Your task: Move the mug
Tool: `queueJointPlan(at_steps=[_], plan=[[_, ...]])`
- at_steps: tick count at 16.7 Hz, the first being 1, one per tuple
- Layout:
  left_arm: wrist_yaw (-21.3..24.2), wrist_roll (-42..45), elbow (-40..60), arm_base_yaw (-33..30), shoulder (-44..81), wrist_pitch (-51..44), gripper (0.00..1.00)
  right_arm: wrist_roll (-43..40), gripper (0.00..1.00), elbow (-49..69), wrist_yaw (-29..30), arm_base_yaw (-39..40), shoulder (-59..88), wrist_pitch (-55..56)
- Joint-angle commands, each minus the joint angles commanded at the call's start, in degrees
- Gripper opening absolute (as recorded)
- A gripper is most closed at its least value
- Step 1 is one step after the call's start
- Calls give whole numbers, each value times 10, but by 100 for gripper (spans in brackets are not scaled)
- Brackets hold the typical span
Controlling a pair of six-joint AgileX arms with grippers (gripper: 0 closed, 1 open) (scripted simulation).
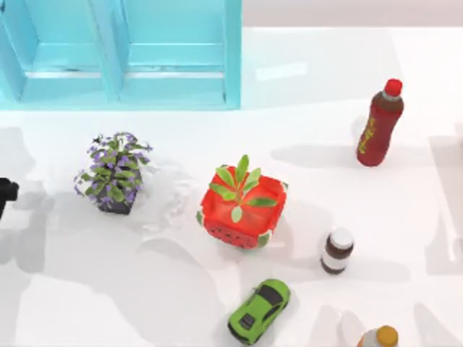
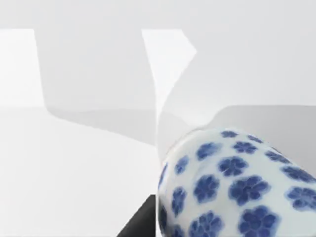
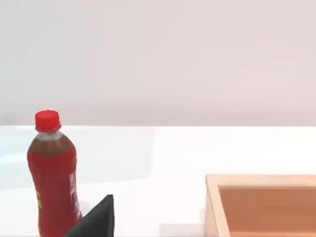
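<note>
The mug (image 1: 168, 196), white with blue flowers, is at the left gripper. The left gripper (image 1: 6, 194) sits at the surface's left edge; whether it is clenched, I cannot tell.

We count two potted plants on the table: one purple-flowered plant (image 1: 113, 173) in a dark pot and one red watermelon-patterned planter (image 1: 241, 208) with green leaves. There are one red drink bottle (image 1: 380, 123), one small dark jar (image 1: 337, 250) with a white lid, and one green toy car (image 1: 259, 310). One orange-capped bottle (image 1: 379, 337) sits at the edge. We also count one turquoise cabinet (image 1: 123, 54), one blue-flowered white mug (image 2: 237, 185) and one wooden box (image 3: 261, 205).
</note>
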Motion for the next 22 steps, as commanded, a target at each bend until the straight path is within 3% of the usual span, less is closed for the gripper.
queueJointPlan(at_steps=[7,17,22], plan=[[0,0,0,0,0,0,2,0,100,0,0,0,0,0],[0,2,2,0,1,-1,0,0,100,0,0,0,0,0],[1,82,99,76,48,-70,0,0,100,0,0,0,0,0]])
